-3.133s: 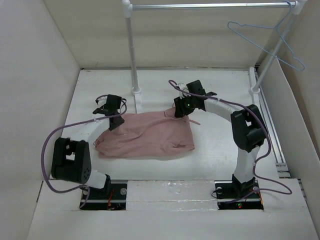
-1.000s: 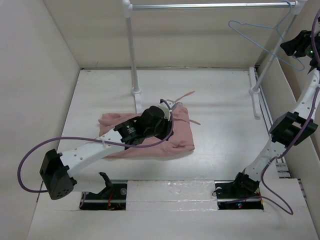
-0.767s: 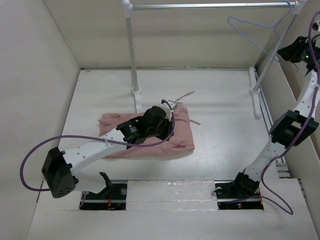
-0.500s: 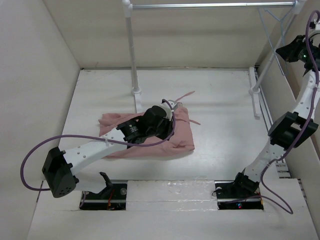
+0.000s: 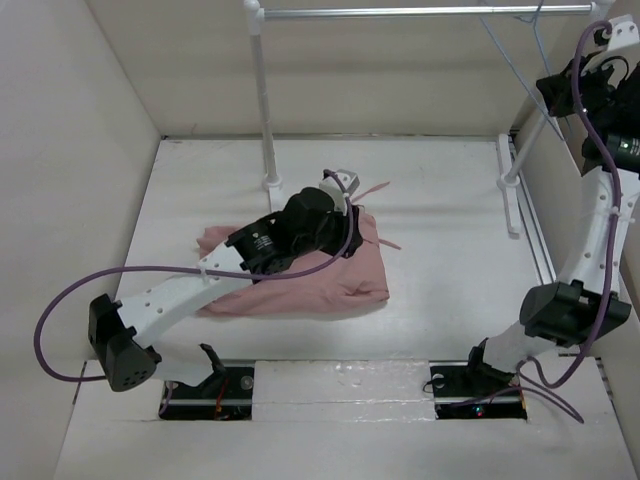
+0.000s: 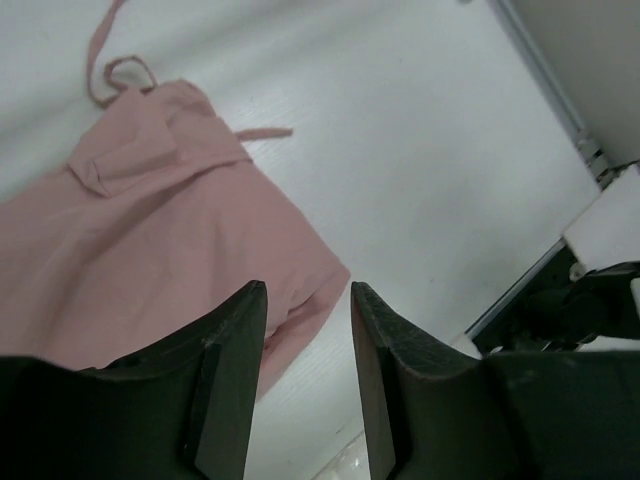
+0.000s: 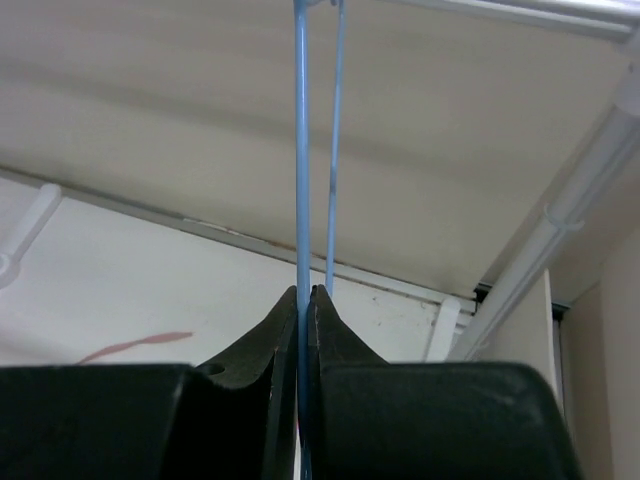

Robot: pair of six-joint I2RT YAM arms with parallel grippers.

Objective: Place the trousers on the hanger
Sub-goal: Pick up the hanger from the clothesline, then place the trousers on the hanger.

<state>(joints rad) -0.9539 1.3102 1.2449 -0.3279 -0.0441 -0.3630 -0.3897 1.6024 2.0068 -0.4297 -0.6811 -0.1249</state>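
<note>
The dusty-pink trousers [image 5: 300, 280] lie flat on the table; they also show in the left wrist view [image 6: 150, 240], with the drawstring at the top. My left gripper [image 5: 340, 195] hovers above their right end, open and empty [image 6: 305, 310]. The pale blue wire hanger [image 5: 510, 55] hangs from the rail at the upper right. My right gripper [image 5: 560, 90] is raised there and shut on one of the hanger's wires [image 7: 302, 150], which runs up from between the fingertips [image 7: 305, 292].
A white and metal rail [image 5: 420, 12] spans the back on two white posts [image 5: 265, 100]. The enclosure's walls stand close on the left, right and back. The right post's base [image 5: 510, 180] is near the right wall.
My right gripper rose to the hanger and shut on its wire, and the hanger still hangs from the rail. My left gripper lifted well above the trousers.
</note>
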